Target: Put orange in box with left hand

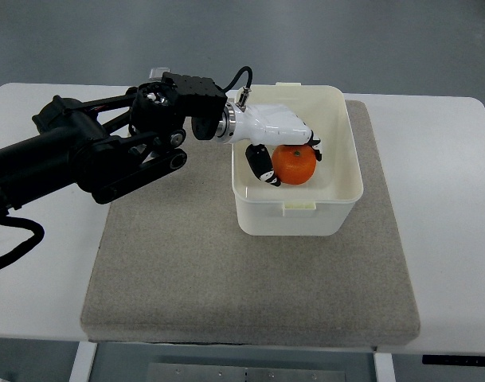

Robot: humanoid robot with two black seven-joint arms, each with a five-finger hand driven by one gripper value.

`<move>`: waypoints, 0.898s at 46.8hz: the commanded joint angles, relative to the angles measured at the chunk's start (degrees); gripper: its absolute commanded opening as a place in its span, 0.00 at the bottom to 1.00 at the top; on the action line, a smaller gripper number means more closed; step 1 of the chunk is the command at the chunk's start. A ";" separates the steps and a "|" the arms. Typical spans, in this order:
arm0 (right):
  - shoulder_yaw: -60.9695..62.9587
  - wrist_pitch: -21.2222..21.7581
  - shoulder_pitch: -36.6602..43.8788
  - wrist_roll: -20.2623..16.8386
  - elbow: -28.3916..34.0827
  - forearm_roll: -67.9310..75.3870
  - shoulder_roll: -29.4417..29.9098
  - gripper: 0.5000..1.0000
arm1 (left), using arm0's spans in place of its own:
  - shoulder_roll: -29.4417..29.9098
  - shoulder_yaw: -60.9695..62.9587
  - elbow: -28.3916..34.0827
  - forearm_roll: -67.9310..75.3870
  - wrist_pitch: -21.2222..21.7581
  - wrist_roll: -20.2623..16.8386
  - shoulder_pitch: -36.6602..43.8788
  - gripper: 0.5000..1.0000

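The orange (295, 164) is round, bright and evenly coloured, with a smooth, slightly glossy skin. It sits inside the box (338, 119), directly under the white palm of the left hand (278, 131), with dark-tipped fingers (260, 165) curled down against its left side and another fingertip touching its upper right edge. Whether it rests on the box floor cannot be told. The box is a cream-white rectangular plastic tub, open at the top, upright, with rounded corners and small tabs on its near and far rims. Its walls surround the fingers and the fruit, which lie toward the near-middle of the interior.
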 commanded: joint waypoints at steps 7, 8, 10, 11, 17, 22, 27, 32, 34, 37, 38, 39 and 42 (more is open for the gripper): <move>0.00 -0.05 0.00 0.00 0.00 0.00 0.00 0.85 | -0.02 -0.10 -0.01 -0.07 0.52 0.00 0.10 0.57; 0.00 -0.05 0.00 0.00 0.00 0.00 0.00 0.85 | -0.02 -0.10 -0.01 -0.15 0.70 0.00 0.10 0.66; 0.00 0.03 0.00 0.00 0.00 0.00 0.00 0.85 | -0.02 -0.10 -0.10 -0.33 1.05 0.00 0.10 0.85; 0.00 0.03 0.00 0.00 0.00 0.00 0.00 0.85 | -0.02 -0.10 -0.10 -0.42 1.31 0.00 0.10 0.92; 0.00 -0.05 0.00 0.00 0.00 0.00 0.00 0.85 | 0.60 -0.45 -0.27 -1.03 1.84 0.00 0.18 0.99; 0.00 -0.05 -0.09 0.00 0.00 0.00 0.00 0.85 | 1.04 -0.89 -0.36 -3.22 1.84 -0.09 0.27 0.99; 0.00 0.03 0.00 0.00 0.00 0.00 0.00 0.85 | 1.65 -1.50 -0.36 -10.42 1.84 -0.09 0.27 0.99; 0.00 0.03 0.00 0.00 0.00 0.00 0.00 0.85 | 3.93 -1.77 -0.45 -19.56 2.19 -0.09 0.10 0.99; 0.00 0.03 0.00 0.00 0.00 0.00 0.00 0.85 | 4.46 -2.38 -0.45 -23.60 2.54 -0.09 -0.25 0.99; 0.00 0.03 0.00 0.00 0.00 0.00 0.00 0.85 | 5.34 -3.87 -0.36 -28.70 2.98 -0.09 -0.34 0.99; 0.00 -0.05 0.00 0.00 0.00 0.00 0.00 0.85 | 5.69 -4.40 -0.36 -30.11 3.07 -0.09 -0.34 0.99; 0.00 -0.05 -0.09 0.00 0.00 0.00 0.00 0.85 | 5.87 -5.01 -0.36 -31.26 3.07 -0.09 -0.34 0.99; 0.00 0.03 0.00 0.00 0.00 0.00 0.00 0.85 | 6.49 -6.95 -0.27 -33.98 3.07 -0.09 -0.08 0.99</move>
